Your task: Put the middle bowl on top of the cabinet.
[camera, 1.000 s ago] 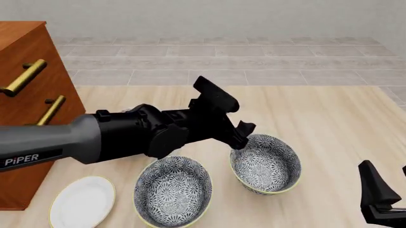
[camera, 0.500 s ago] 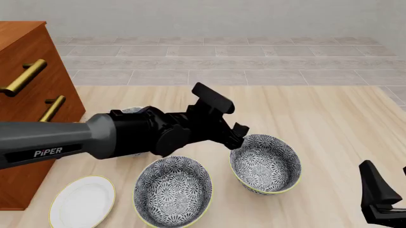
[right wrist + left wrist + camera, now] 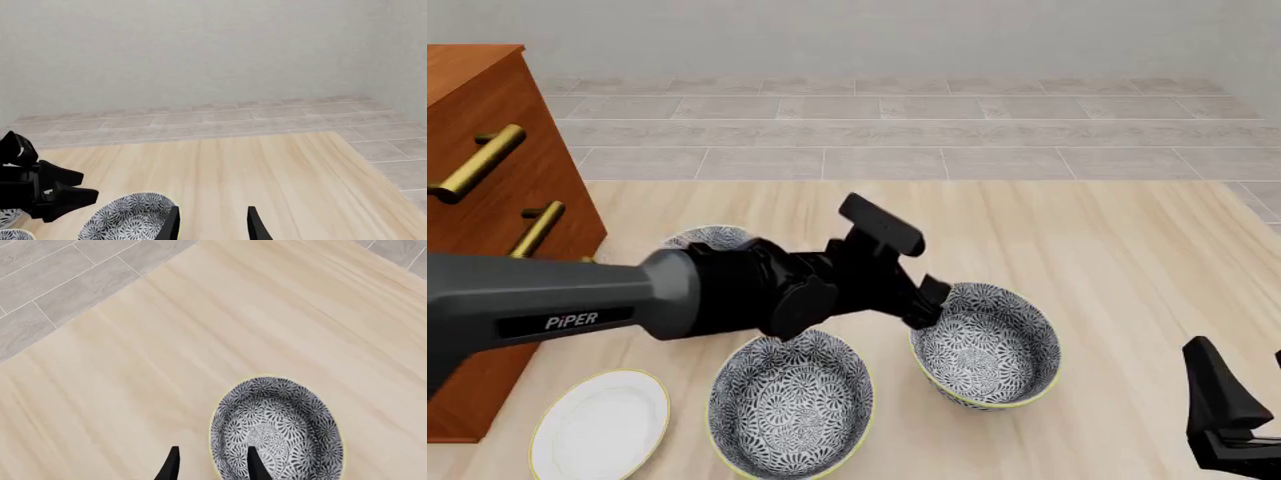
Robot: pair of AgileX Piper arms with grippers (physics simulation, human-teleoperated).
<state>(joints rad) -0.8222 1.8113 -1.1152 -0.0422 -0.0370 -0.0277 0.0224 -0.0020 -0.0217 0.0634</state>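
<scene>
target: middle bowl (image 3: pixel 985 343), rightmost of three alike on the counter (image 3: pixel 1121 250). I read it as middle by depth, between the far bowl (image 3: pixel 710 238) and the near bowl (image 3: pixel 790 400).
position: upright on the counter, well apart from the cabinet (image 3: pixel 481 150), not yet lifted.
look: round, deep, dark grey-and-white floral inside and out, thin pale yellow rim.
handling: my guess is rigid ceramic, moderately light, glazed so slippery, chips if dropped. No handle, so I pinch the wall at the rim.
grasp spot: the rim on the arm's side. In the left wrist view one finger (image 3: pixel 252 462) sits over the inside of the bowl, the other outside.
left end effector (image 3: pixel 928 300): fingers spread, straddling that rim, gripping nothing. Contact with the wall unclear.
right end effector (image 3: pixel 212 225): parted, empty, low at the near right, well away from the bowls.
other: white plate (image 3: pixel 601 425) beside the cabinet base, near the front bowl.
risk: a thin-wall pinch may let the bowl tilt or slip on the lift to the cabinet top.
</scene>
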